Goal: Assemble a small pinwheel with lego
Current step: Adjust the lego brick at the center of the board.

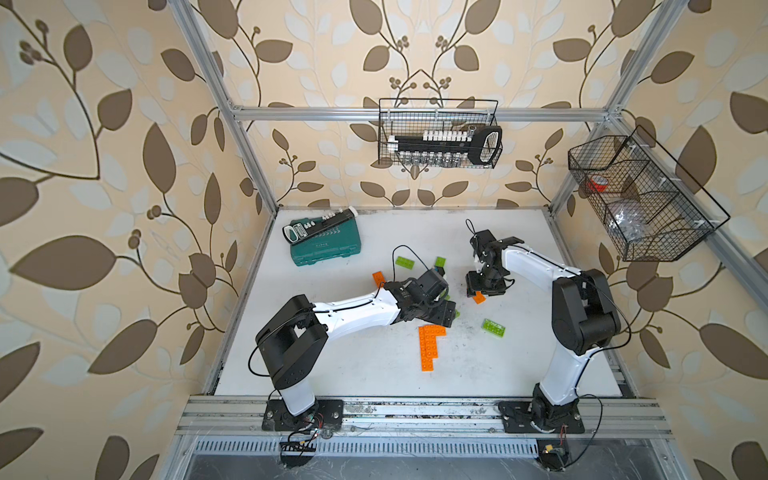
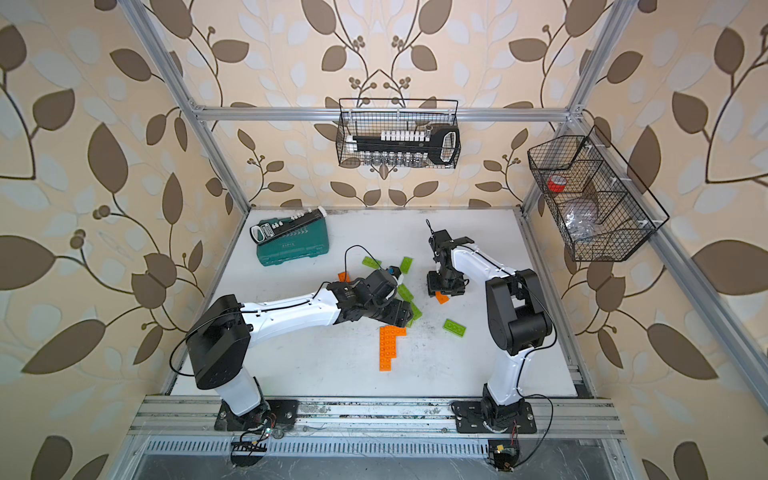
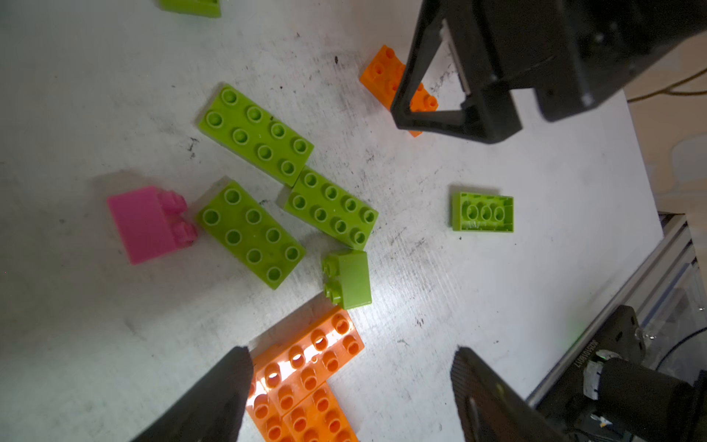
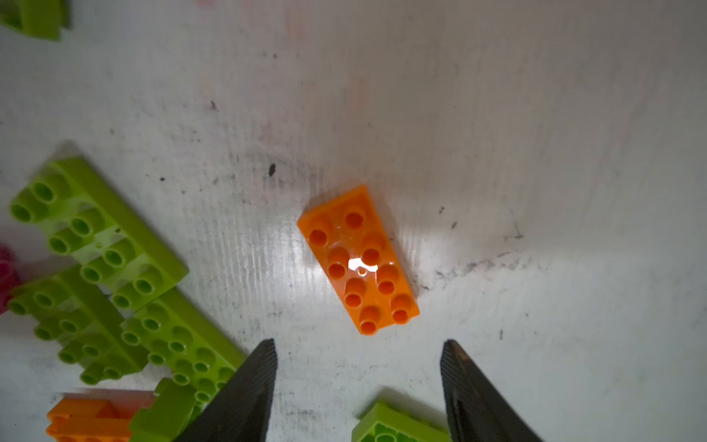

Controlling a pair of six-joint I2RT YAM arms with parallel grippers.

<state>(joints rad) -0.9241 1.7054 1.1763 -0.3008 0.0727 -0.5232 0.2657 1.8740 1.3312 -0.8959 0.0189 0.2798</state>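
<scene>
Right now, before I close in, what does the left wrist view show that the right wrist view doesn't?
Only the left wrist view shows the right end effector from outside, standing over the loose orange brick and hiding part of it, plus the whole pink brick and the table edge. Only the right wrist view shows that orange brick whole, studs up, lying free ahead of its open fingertips. Both show the three clustered lime green bricks and the upside-down green brick.

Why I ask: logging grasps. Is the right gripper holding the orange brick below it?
No: the right gripper is open, and the orange brick lies flat on the table, ungripped.
</scene>
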